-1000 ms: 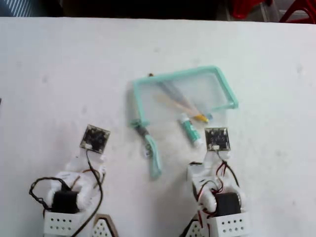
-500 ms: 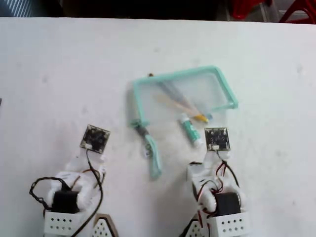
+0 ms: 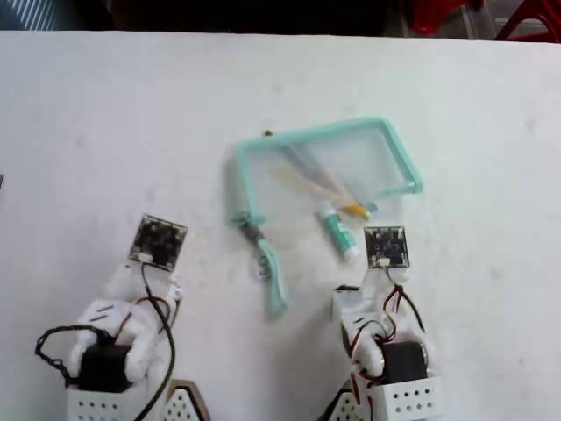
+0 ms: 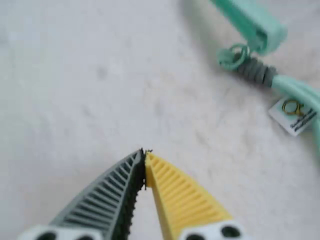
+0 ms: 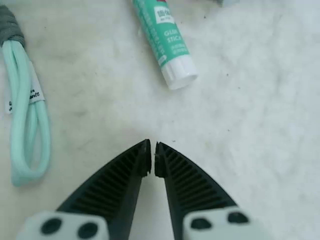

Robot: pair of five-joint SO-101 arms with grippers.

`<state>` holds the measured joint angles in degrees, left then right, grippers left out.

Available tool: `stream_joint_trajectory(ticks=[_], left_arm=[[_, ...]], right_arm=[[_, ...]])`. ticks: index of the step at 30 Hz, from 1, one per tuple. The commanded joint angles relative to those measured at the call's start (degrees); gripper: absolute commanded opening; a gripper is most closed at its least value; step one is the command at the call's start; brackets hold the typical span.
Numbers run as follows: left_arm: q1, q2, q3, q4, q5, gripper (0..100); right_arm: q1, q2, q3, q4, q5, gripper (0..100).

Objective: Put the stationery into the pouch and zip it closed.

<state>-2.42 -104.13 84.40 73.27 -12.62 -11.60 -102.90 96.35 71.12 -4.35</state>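
A clear pouch (image 3: 329, 167) with a mint-green border lies flat mid-table, with pens (image 3: 324, 186) showing through it. A green glue stick (image 3: 338, 231) (image 5: 164, 40) lies half out of the pouch's near edge, white cap toward the right arm. The pouch's mint wrist strap (image 3: 272, 272) (image 5: 27, 125) trails toward the arms; its ring and grey collar (image 4: 252, 67) appear in the left wrist view. My left gripper (image 4: 144, 156) is shut, empty, over bare table left of the strap. My right gripper (image 5: 152, 159) is shut, empty, just short of the glue stick.
The white table (image 3: 105, 123) stretches wide to the left and far side. Red chair legs (image 3: 456, 13) stand beyond the far edge. Both arm bases (image 3: 386, 368) sit at the near edge.
The left arm has shifted a little to the left and back toward the near edge. The right arm, pouch and glue stick have not moved.
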Motion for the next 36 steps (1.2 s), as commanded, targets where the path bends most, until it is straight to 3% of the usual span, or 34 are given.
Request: stream_joint_trajectory(ticks=[1, 13, 18, 21, 29, 36], left_arm=[[0.0, -0.3, -8.9, -0.4, -0.4, 3], [-0.3, -0.3, -12.7, -9.3, 0.4, 2], [-0.2, -0.3, -11.6, -15.8, 11.1, 2], [0.0, -0.3, -10.1, -19.3, 13.7, 3], [0.0, -0.3, -6.7, -21.7, 12.8, 3], [-0.3, -0.3, -4.3, -21.4, 12.4, 3]], right_arm=[[0.2, -0.3, 0.4, -1.3, -0.3, 1.8], [0.4, -0.4, 0.4, -4.0, -0.3, 1.8], [0.1, -0.4, 0.4, -11.9, -0.2, 1.8], [0.3, -0.4, 0.4, -17.6, 0.3, 2.1], [9.5, -0.4, 0.4, -25.4, 23.7, 19.8], [10.2, -0.5, -2.9, -27.1, 25.8, 14.8]])
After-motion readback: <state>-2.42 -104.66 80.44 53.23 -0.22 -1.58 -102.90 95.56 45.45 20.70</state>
